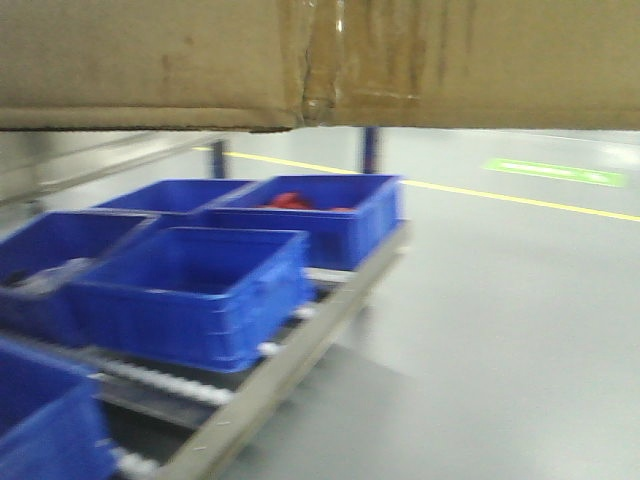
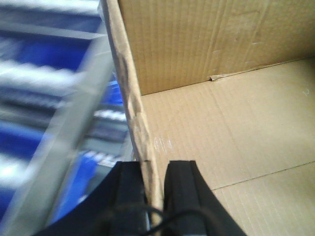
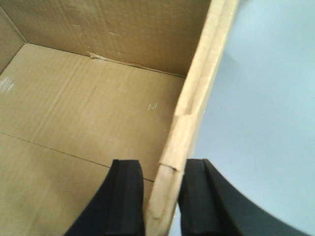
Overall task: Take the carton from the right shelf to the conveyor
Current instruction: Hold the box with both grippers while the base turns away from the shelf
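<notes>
Big brown cardboard box (image 1: 150, 60) at 12 o'clock. Left gripper (image 2: 153, 168) squeezes its left wall; right gripper (image 3: 161, 166) squeezes right wall. Blue plastic bins (image 1: 190, 290) at 7 o'clock.

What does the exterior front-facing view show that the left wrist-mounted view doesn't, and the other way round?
Only the front-facing view shows the carton's taped outer face, whole blue bins on a metal rack, red contents in one bin, and the floor's yellow line and green marking.
Only the left wrist view shows the carton's bare inside and the left end effector, with one finger on either side of the carton's side wall.
Both show the carton, the blue bins and the rack; the bins and rack are blurred in the wrist view.
</notes>
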Robot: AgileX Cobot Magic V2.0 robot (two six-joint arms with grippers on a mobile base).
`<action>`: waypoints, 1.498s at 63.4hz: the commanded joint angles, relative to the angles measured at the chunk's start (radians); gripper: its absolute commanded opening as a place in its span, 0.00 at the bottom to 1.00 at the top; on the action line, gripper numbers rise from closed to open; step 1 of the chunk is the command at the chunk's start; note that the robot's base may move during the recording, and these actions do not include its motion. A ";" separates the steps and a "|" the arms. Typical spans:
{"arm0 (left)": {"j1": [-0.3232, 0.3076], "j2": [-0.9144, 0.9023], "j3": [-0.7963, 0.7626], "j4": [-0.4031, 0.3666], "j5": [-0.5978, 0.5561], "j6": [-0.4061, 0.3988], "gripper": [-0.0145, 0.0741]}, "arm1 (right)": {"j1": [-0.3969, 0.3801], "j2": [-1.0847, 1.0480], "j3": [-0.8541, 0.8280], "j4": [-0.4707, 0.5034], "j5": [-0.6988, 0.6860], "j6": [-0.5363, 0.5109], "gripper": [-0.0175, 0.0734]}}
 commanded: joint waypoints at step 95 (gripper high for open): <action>-0.009 -0.009 -0.005 -0.015 -0.026 0.006 0.14 | 0.001 -0.013 -0.006 0.033 -0.034 -0.026 0.12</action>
